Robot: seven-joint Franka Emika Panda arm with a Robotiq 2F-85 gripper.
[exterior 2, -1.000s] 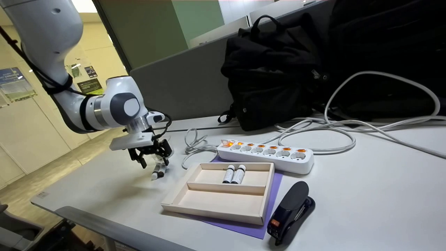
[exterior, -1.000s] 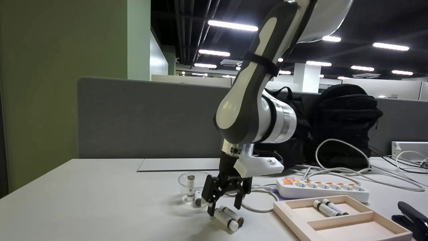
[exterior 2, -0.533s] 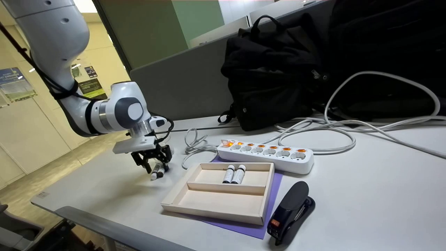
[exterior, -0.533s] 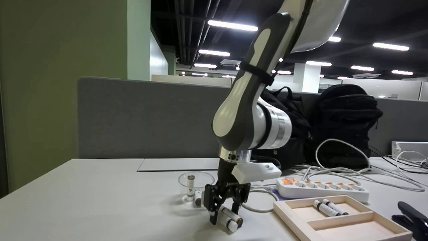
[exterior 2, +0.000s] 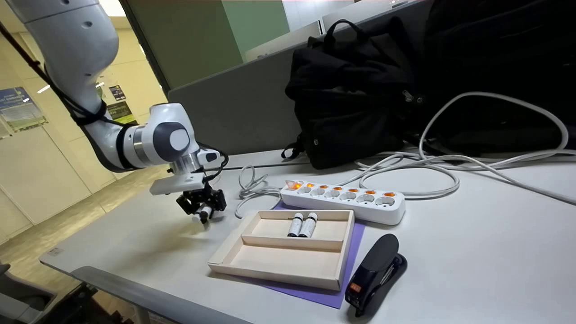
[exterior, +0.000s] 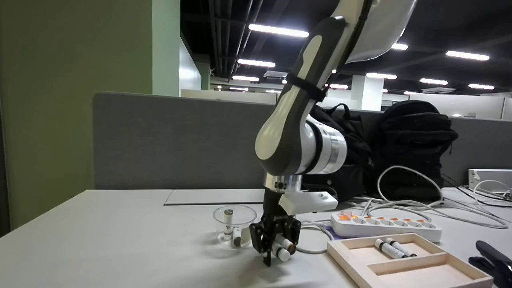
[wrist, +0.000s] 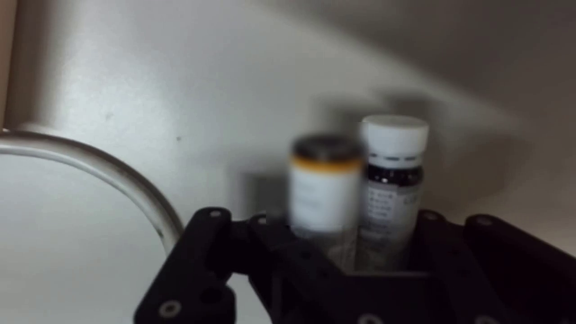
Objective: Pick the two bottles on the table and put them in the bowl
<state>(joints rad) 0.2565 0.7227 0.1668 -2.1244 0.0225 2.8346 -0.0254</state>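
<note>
In the wrist view the two bottles stand side by side between my gripper's jaws: a blurred one with a dark end and orange band, and a white-capped one. My gripper has its fingers around both, and they appear to hang slightly above the table, tilted. Their rear ends are hidden by the jaws. Just left of the gripper in that exterior view stands the clear bowl. It holds one upright bottle and one leaning bottle.
A wooden tray on a purple sheet has two white bottles in its rear compartment. A black stapler lies beside it. Behind are a white power strip, loose cables and black backpacks.
The jaws have come down around the two bottles and closed in on them. The bottles have been drawn together and up off the table, shifting slightly with the gripper.
</note>
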